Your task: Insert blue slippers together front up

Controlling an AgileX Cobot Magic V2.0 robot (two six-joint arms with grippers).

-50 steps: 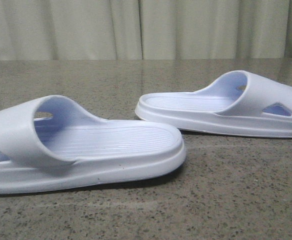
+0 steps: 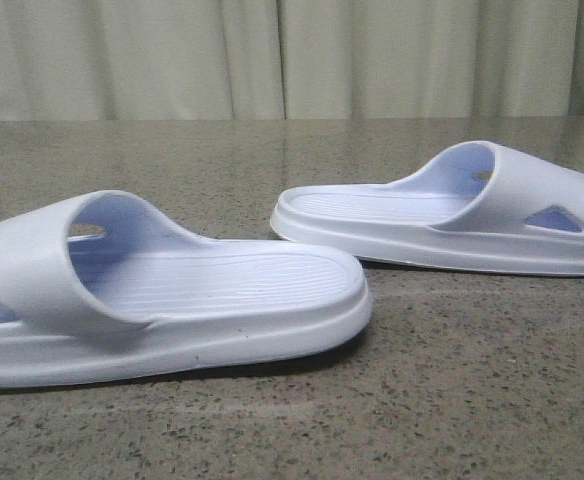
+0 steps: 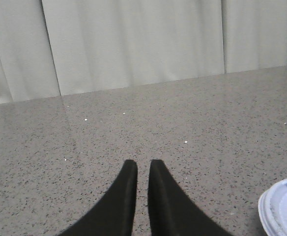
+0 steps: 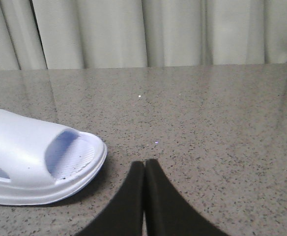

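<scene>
- Near slipper [image 2: 172, 300]: pale blue-white moulded slide, lying sole-down on the speckled stone table [image 2: 452, 400] at about 8 o'clock in the front view. Its strap end runs off the left edge and its rounded heel end points toward 3 o'clock. Ribbed footbed visible; a cut-out shows in the strap.
- Far slipper [image 2: 452, 215]: same type, sole-down at about 2 o'clock in the front view, strap end toward the right edge, heel end toward 9 o'clock. A triangular side cut-out shows in the strap. The two slippers lie apart, with bare table between them.
- Left gripper [image 3: 143, 164]: two black fingers nearly together with a narrow slit between the tips, holding nothing, above bare table. A slipper's rim [image 3: 281, 211] shows at the frame corner, apart from the fingers.
- Right gripper [image 4: 144, 163]: black fingers pressed together at the tips, holding nothing. A slipper's open toe end [image 4: 40, 164] lies near, not touching.
- Backdrop: pale pleated curtain [image 2: 292, 55] behind the table, at 12 o'clock.
</scene>
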